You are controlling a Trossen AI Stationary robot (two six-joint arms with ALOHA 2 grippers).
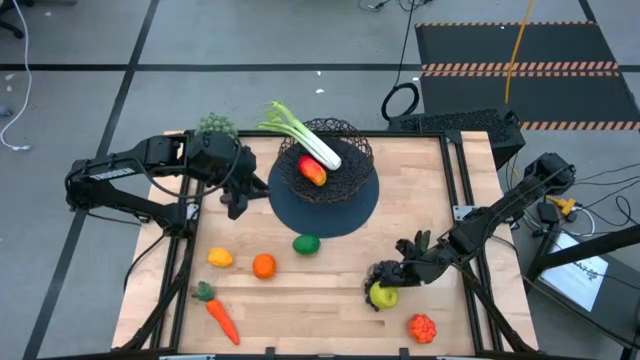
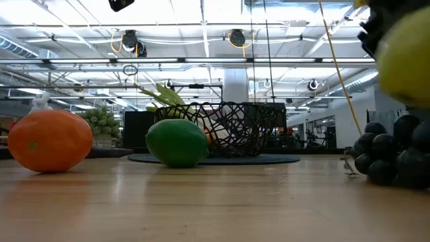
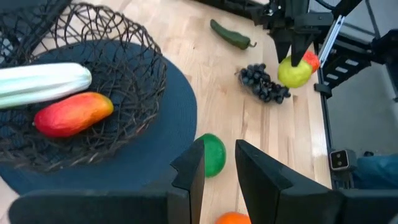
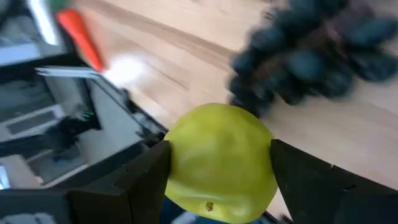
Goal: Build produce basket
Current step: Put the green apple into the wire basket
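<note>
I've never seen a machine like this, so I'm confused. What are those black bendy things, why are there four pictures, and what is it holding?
They are two robot arms at a wooden table. One picture looks down from above, one looks across the tabletop, and two come from cameras on the arms' wrists.

The right arm's tool is holding a yellow-green round apple beside the dark bunch of grapes. The left arm's tool holds nothing and hangs next to the black wire-mesh basket.

A long green-white leek and a red-yellow mango are already in the basket. An orange, a lemon, a lime, a carrot and a red tomato lie on the table.
</note>
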